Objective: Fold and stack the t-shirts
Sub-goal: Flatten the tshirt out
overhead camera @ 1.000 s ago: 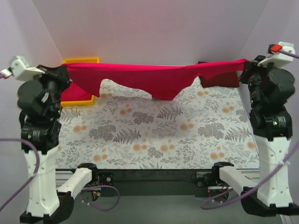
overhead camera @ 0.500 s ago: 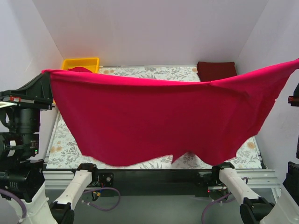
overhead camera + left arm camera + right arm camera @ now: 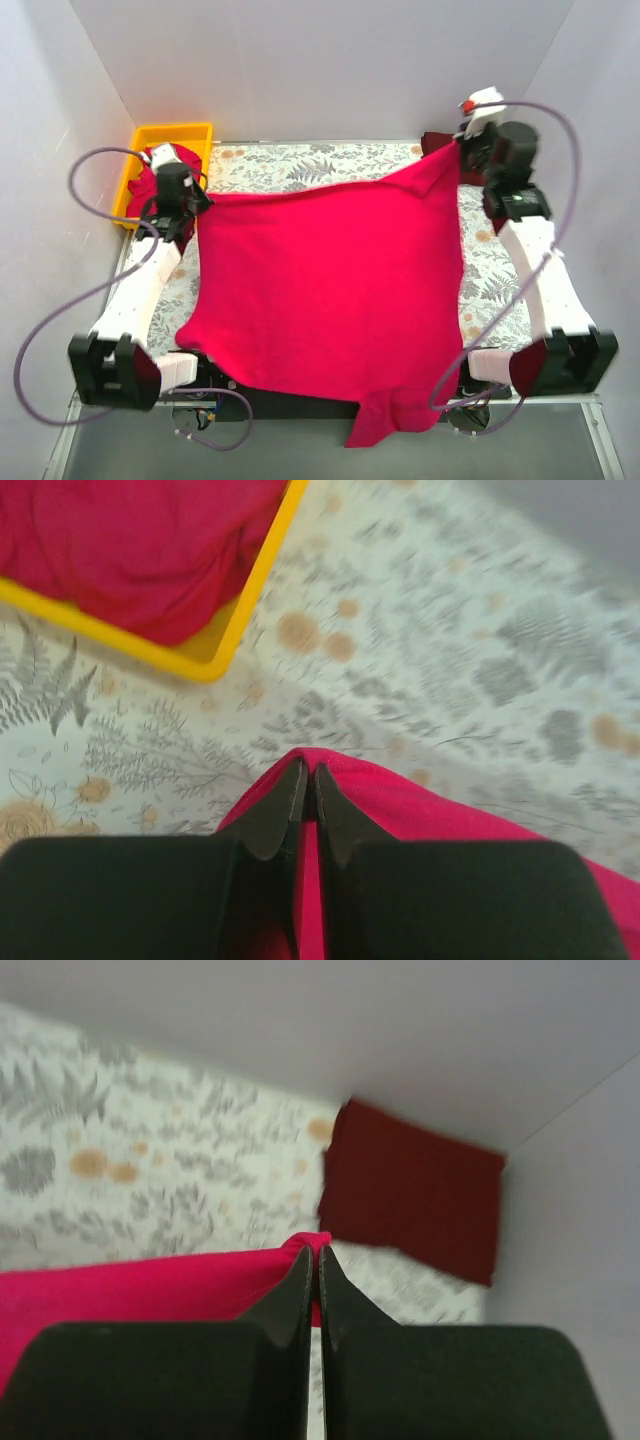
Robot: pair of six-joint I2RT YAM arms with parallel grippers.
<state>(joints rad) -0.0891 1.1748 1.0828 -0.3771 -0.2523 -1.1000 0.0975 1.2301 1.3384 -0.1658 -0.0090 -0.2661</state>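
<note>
L gripper (image 3: 308,769) & R gripper (image 3: 318,1251) pinch the crimson-pink t-shirt (image 3: 330,290) by far corners — we want it spread flat for folding.

No lettering, labels, brand marks, numbers or signs can be read anywhere in these views; every visible surface is plain or merely patterned.
</note>
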